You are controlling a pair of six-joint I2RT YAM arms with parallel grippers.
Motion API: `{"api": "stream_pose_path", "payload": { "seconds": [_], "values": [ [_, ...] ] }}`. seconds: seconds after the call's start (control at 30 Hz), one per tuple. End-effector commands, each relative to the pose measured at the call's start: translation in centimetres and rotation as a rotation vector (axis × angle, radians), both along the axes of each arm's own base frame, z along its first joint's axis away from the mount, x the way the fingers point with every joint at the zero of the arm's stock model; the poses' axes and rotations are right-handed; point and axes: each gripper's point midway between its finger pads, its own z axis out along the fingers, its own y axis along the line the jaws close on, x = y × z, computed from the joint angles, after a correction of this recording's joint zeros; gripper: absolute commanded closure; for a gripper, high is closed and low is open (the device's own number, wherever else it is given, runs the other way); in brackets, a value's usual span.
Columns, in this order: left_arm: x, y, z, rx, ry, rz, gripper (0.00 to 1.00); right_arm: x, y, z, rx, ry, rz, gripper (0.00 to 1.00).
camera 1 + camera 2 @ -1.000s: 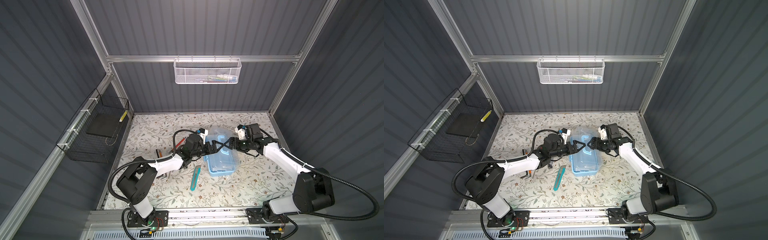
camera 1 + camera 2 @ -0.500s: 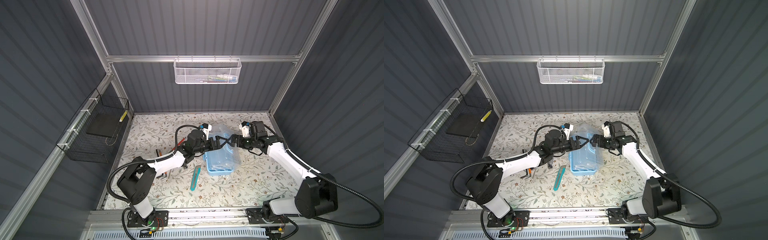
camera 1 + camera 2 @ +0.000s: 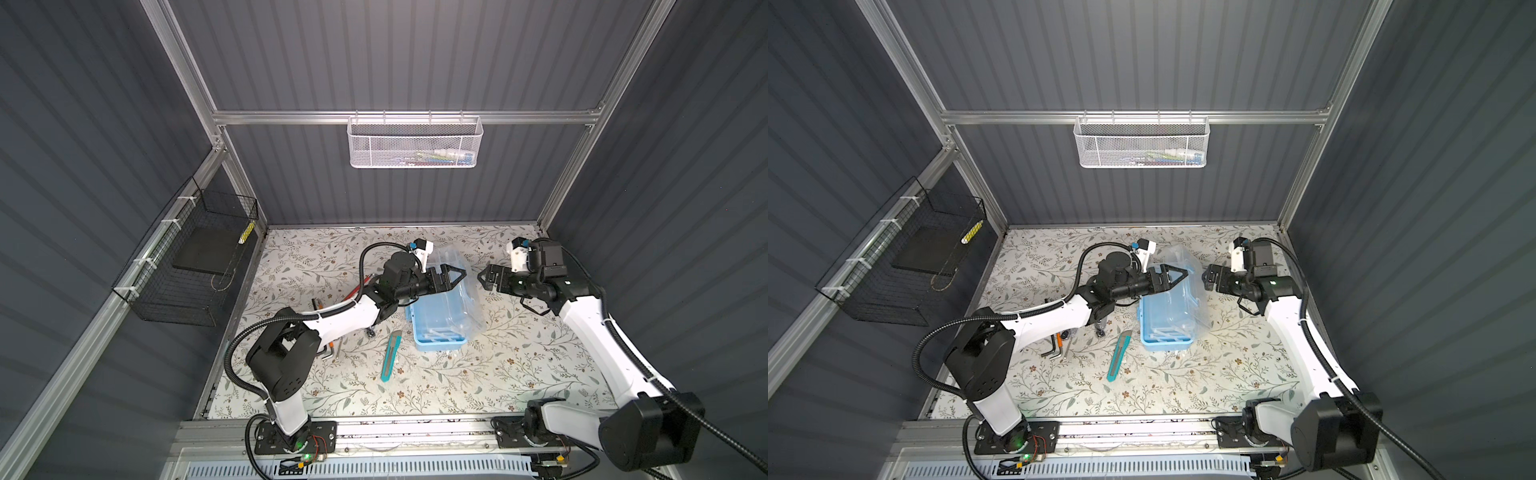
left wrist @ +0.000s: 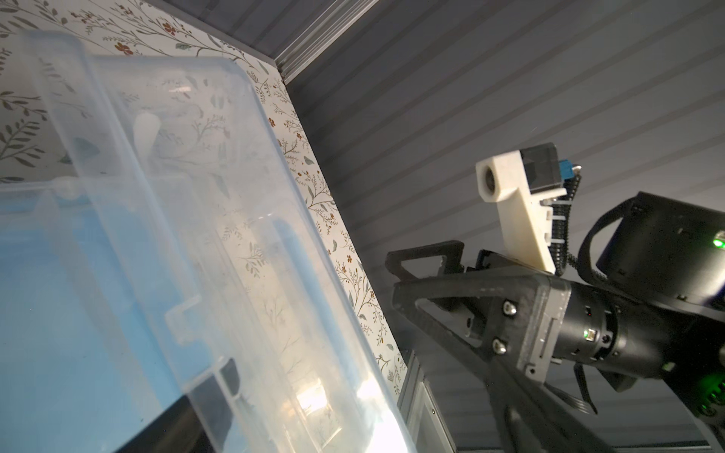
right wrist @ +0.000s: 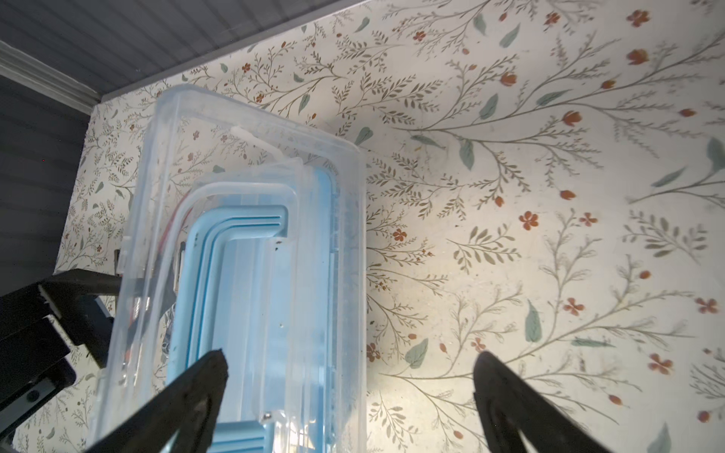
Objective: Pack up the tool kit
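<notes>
Item 1, tool kit [image 3: 436, 332]: a light-blue box at the middle of the tabletop [image 3: 519, 374], with its clear lid [image 3: 467, 299] raised and leaning toward the right arm's side. You cannot make out what lies inside. Expect light, thin, stiff plastic, smooth enough to slip. The lid will likely flex and swing on its hinge, so take hold of the blue base by its long walls, or by the arched handle [image 5: 235, 231] lying flat on the lid once that is closed. Item 2, the left jaws, on the left arm [image 3: 353, 316]: spread wide at the lid's raised edge and pinching nothing; whether they touch it cannot be told. Item 3, the right jaws, on the right arm [image 3: 590, 328]: spread wide and empty, near the lid but apart from it. Item 4, loose on the tabletop left of the box: 1 teal utility knife [image 3: 390, 357] and bent hex keys [image 3: 330, 352], so judge the packing unfinished. Item 5, 2 wall baskets: a white mesh basket [image 3: 413, 143] and a black wire basket [image 3: 187, 257].
</notes>
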Motion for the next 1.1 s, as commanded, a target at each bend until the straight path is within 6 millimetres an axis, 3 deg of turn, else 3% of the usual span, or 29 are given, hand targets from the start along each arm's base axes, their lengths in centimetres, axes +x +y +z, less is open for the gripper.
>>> {"api": "stream_pose_path", "payload": {
  "seconds": [0.0,0.17,0.37,0.53,0.7,0.8,1.07],
  "values": [
    [0.2,-1.1,2.4,-0.043,-0.06,-0.017,0.0,-1.6,-0.4,0.2,-0.018,0.01,0.016,0.02],
    [0.7,-2.1,2.6,-0.049,-0.064,-0.025,0.0,-3.4,-0.3,1.5,0.001,-0.012,0.016,0.1],
    [1.4,-3.2,2.7,-0.053,-0.064,-0.032,0.0,-5.4,0.0,2.3,0.02,-0.029,0.025,0.27],
    [2.0,-4.4,4.0,-0.067,-0.079,-0.045,0.0,-6.6,0.5,2.2,0.0,-0.015,0.04,0.43],
    [2.3,-4.9,3.7,-0.059,-0.07,-0.038,0.0,-7.2,0.7,1.8,-0.051,0.002,0.043,0.59],
    [2.4,-5.0,3.6,-0.05,-0.069,-0.025,0.0,-7.2,0.9,1.9,-0.076,-0.003,0.041,0.37],
    [2.8,-5.3,3.4,-0.029,-0.064,-0.001,0.0,-6.9,2.2,2.6,-0.102,-0.019,0.057,0.15]
  ]
}}
